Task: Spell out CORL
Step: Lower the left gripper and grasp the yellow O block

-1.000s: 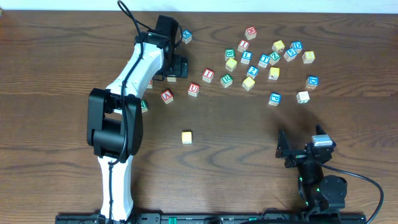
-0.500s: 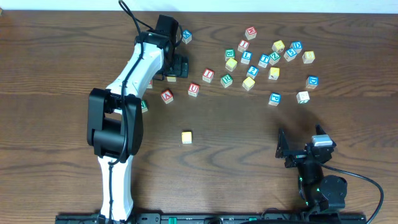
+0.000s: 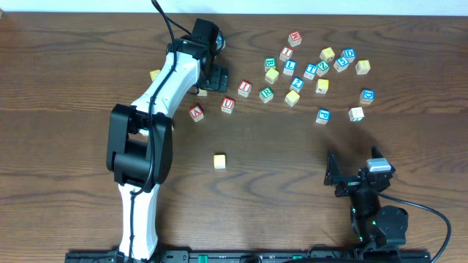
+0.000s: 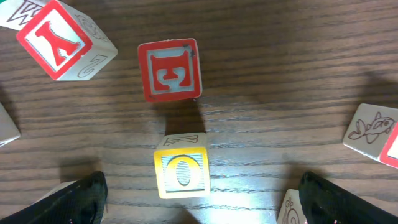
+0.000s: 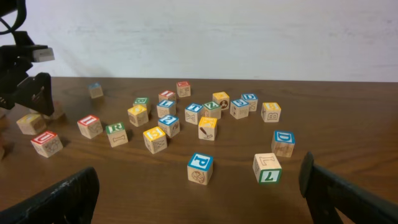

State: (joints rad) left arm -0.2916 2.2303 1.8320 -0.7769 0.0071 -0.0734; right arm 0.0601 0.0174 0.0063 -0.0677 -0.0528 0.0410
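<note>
My left gripper is open and hovers low at the back of the table, left of the block cluster. In the left wrist view its fingers straddle a yellow O block without touching it. The O block barely shows at the gripper's edge from overhead. A single yellow block stands alone at mid-table; its letter is unreadable. A green R block and a block with L on top show in the right wrist view. My right gripper is open and empty at the front right, also in its own view.
A red E block and another red block lie just beyond the O block. A fish-picture block sits right of it. Several more letter blocks, including a blue P block, spread across the back right.
My left arm has swung slightly right and toward the back, uncovering a yellow block at its left. The right arm has not moved.
</note>
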